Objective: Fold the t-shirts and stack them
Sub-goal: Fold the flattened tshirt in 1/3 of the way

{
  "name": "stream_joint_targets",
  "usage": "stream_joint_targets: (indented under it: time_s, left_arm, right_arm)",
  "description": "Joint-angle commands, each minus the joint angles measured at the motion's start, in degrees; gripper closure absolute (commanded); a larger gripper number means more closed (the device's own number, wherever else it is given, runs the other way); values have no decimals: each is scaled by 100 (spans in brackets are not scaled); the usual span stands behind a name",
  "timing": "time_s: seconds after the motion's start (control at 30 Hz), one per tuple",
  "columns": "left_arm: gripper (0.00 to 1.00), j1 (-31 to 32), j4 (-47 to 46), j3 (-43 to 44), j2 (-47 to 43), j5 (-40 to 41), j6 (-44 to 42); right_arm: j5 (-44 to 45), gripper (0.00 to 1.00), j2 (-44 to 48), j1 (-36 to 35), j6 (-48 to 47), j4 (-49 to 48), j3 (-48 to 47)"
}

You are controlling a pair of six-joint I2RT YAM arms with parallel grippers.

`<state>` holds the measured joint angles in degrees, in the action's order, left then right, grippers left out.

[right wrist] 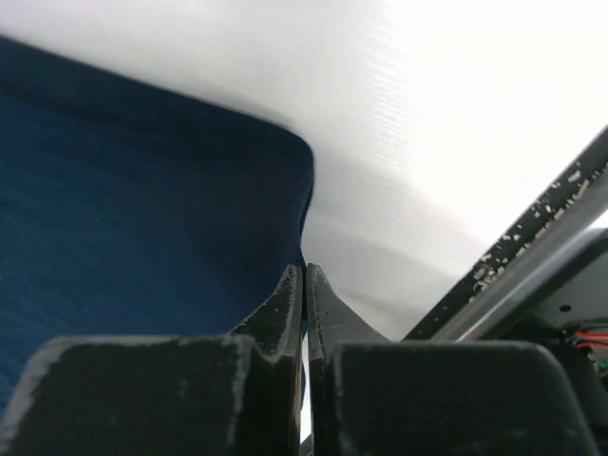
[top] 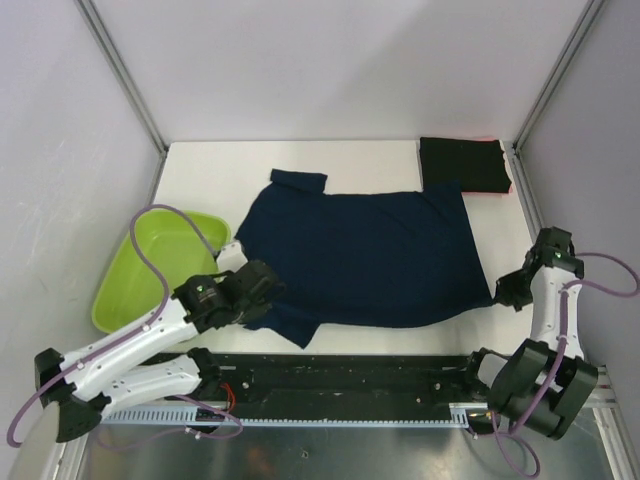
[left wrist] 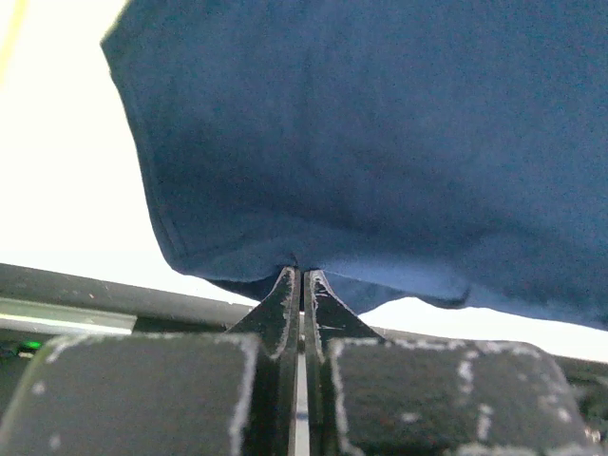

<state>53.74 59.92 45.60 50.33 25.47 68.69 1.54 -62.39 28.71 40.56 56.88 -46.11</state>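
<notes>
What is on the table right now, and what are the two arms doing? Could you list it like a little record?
Open shirt: navy t-shirt, spread out in the middle
Folded shirt: black t-shirt, far right corner, red-pink edge beneath
Tub: lime-green tub, at the left
Left gripper: shut on the navy t-shirt's near left edge
Right gripper: shut on its near right corner

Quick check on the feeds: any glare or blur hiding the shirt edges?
Top external: even light, sharp, navy t-shirt outline clear against the white table. Left wrist: table blown out to white beside the cloth, hem soft but readable. Right wrist: table glares white, shirt edge blurred.
</notes>
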Motion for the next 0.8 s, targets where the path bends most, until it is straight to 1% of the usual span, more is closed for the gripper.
stream_joint_targets:
  time_s: [0.0,0.17,0.37,0.53,0.77]
  left_arm:
    - [100,-549,-192,417,351,671,-579]
    - [100,-1066,-852,581,903,595,-1241]
    - [100,-1563,-1642,639,1660,409,-1765]
    - [100,-1864,-2036,877,2139,298,-2040]
    - [100,-2132,-2329,1115,2611,193,-2316]
  right_arm:
    - [500,100,-284,-534,200,-467,-293]
    - [534,100,-858,-899,188,-1046,-391]
    - [527,100,-1473,-1234,101,-1813,-490]
    - [621,100,-1788,-1300,80,-2138,-734]
    - [597,100,-2096,-1329,65,-2485,-943]
